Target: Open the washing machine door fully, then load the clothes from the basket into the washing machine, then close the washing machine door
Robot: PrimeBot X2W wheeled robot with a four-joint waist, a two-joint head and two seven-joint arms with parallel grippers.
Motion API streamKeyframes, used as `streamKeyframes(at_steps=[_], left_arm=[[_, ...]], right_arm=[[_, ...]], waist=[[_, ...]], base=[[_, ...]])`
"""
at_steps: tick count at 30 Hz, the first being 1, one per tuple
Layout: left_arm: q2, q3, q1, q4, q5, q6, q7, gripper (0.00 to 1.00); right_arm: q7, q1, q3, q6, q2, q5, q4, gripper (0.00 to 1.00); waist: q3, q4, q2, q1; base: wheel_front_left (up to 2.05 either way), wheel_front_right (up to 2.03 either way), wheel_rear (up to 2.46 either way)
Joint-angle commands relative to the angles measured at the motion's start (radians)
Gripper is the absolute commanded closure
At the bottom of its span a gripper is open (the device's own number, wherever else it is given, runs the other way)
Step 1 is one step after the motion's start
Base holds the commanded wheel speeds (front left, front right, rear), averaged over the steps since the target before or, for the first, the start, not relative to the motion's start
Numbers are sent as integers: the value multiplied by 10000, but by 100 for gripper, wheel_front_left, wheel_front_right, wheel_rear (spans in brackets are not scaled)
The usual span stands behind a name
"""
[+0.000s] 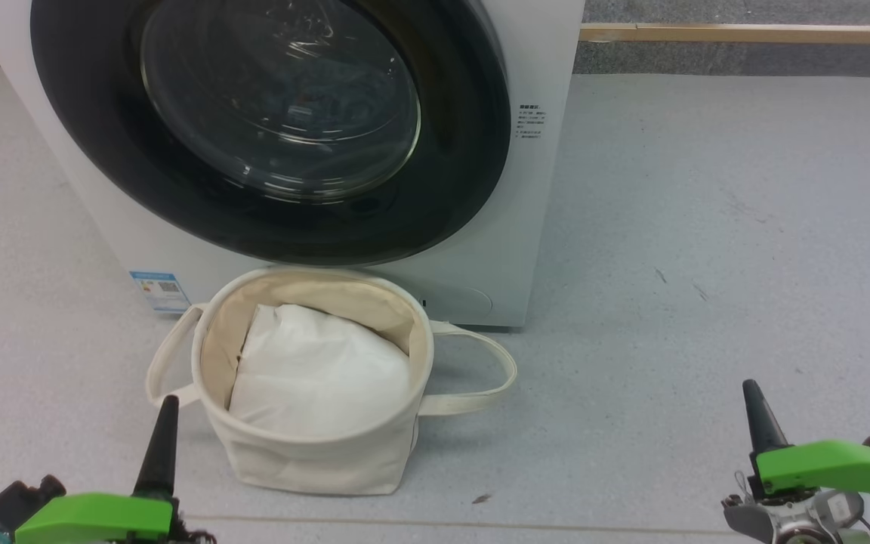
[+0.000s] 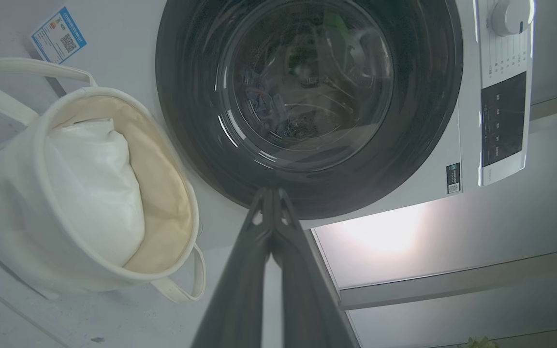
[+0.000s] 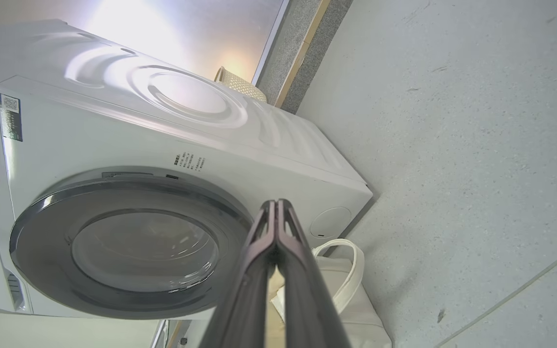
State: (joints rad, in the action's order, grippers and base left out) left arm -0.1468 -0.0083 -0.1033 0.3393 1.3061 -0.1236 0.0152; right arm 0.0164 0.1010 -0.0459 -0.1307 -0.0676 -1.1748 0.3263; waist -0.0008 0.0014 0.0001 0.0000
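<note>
The white washing machine stands ahead with its black-rimmed door shut flat against the front; the same door faces the left wrist camera. In front of it sits the cream basket, holding plain white padding. The clothes are dimly visible behind the glass. My left gripper is shut and empty, just left of the basket's near side. My right gripper is shut and empty over bare floor, far right of the basket.
A blue QR sticker sits low on the washer's front. The control panel and dial are at the machine's top. A wooden strip runs along the back wall. Open grey floor lies to the right.
</note>
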Motion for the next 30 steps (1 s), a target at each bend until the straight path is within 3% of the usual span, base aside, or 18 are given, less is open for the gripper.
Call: streamKeyframes(at_steps=[1, 30], left_arm=[[-38, 371, -225, -402, 218, -48, -121, 100], [721, 1023, -91, -810, 2334, -65, -1008, 100]], right_arm=[[-130, 236, 47, -1, 13, -294, -420, 100], [-1015, 110, -506, 0, 135, -3350, -719, 100]], waist=[[1, 0, -1, 0], [30, -10, -1, 0]], base=[[0, 0, 0], [0, 0, 0]])
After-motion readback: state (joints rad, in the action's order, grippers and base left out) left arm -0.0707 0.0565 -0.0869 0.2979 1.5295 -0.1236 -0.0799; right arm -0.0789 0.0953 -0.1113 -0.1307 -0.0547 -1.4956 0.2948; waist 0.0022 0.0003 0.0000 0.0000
